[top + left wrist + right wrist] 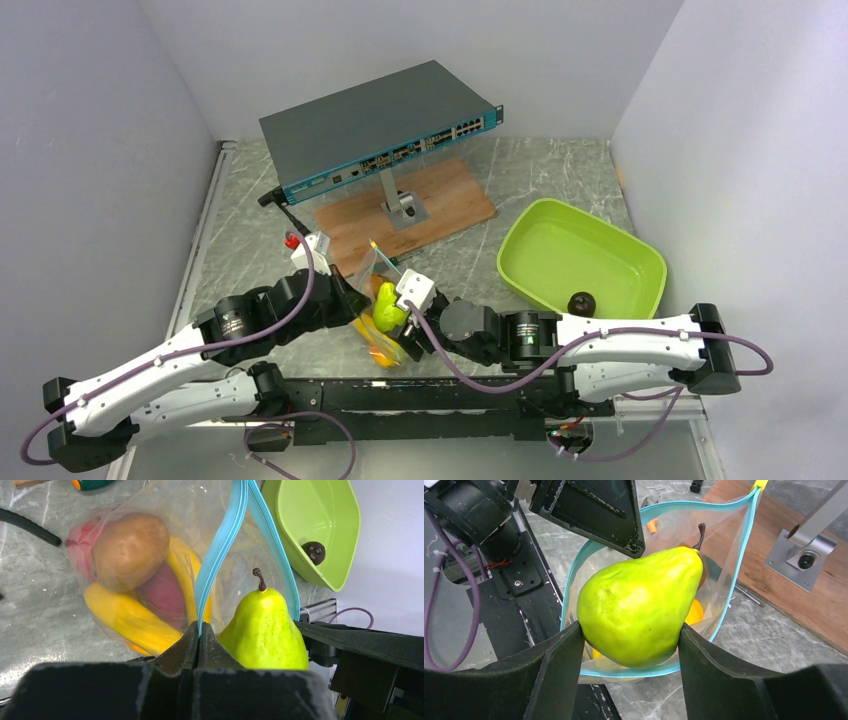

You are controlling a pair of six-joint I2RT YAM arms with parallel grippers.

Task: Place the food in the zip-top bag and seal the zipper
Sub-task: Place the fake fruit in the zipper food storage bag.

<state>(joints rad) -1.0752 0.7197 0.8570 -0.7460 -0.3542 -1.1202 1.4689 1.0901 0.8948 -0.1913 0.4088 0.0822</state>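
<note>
The clear zip-top bag [150, 510] lies between the arms, its teal zipper [222, 545] spread open. My left gripper [199, 630] is shut on the zipper's near strip and holds the mouth open. My right gripper [631, 637] is opening to let go of the green pear [639, 605] in the bag's mouth [729, 580]. The pear also shows in the left wrist view [265, 630] and the top view [388, 310]. Inside the bag are a brown round fruit [130, 550], a yellow banana [130, 620], a purple eggplant [162, 592] and a reddish piece [77, 550].
A lime-green tray [560, 250] at the right holds a small dark round piece [581, 302]. A network switch [380, 125] on a metal stand sits on a wooden board [450, 200] at the back. White walls close in on both sides.
</note>
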